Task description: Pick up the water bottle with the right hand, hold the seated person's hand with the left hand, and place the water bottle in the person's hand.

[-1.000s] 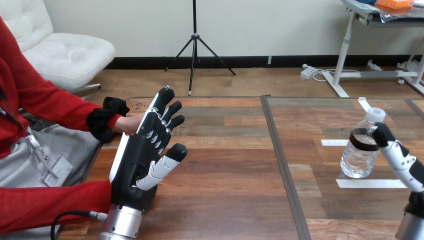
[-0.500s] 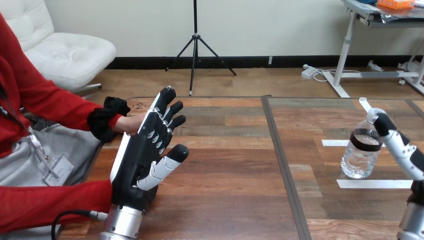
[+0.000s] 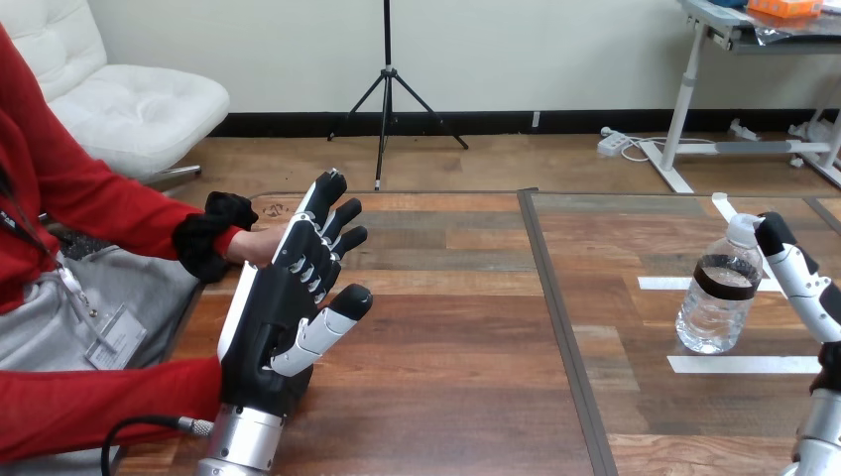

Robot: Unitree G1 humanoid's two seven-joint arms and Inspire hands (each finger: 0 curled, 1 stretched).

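Note:
A clear water bottle [image 3: 716,297] with a white cap and a dark label band stands upright on the table's right part. My right hand [image 3: 801,286] rises from the lower right corner just right of the bottle, open, its straight fingers level with the cap and a little apart from it. At the left, my left hand [image 3: 283,297] stands open with straight fingers, palm turned to the right. The person's hand [image 3: 260,245] lies behind it near the table's left edge, mostly hidden. I cannot tell whether the two touch.
White tape strips [image 3: 742,364] lie on the wooden table [image 3: 446,327] by the bottle. A dark seam [image 3: 557,297] runs down the table's middle. The person's other arm in a red sleeve [image 3: 99,407] rests at the lower left.
My right hand has drifted to the right, from the bottle's neck to just beside the cap. The bottle, my left hand and the person's hand have stayed put.

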